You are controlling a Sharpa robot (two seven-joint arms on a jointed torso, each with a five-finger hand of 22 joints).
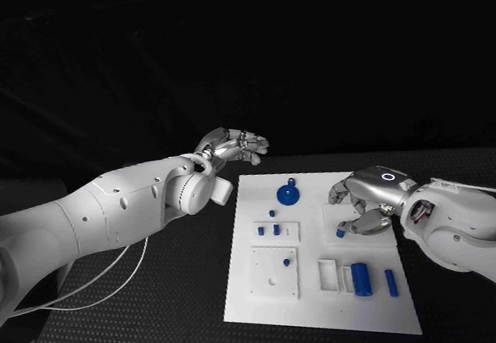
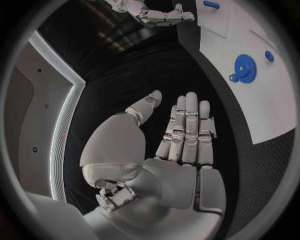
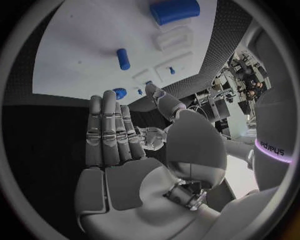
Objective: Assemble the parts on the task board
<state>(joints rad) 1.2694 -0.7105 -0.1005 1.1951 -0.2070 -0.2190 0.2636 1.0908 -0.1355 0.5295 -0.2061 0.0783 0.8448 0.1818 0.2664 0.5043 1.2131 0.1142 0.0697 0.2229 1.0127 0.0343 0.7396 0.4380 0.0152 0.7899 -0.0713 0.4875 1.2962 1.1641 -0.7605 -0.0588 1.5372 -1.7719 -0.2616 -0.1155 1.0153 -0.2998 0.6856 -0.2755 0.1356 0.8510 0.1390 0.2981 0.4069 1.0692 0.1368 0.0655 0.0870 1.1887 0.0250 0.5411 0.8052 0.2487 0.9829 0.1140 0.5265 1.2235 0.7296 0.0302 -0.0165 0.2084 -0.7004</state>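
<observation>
Hands (image 1: 231, 147) (image 1: 364, 203) empty beside task board (image 1: 329, 315)

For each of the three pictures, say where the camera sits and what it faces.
Head view: on the robot's head, looking down at the task board, left hand and right hand.
Left wrist view: behind the open left hand, facing the board's corner and blue gear.
Right wrist view: behind the open right hand, facing the board.
Head and left wrist views share the gear.
</observation>
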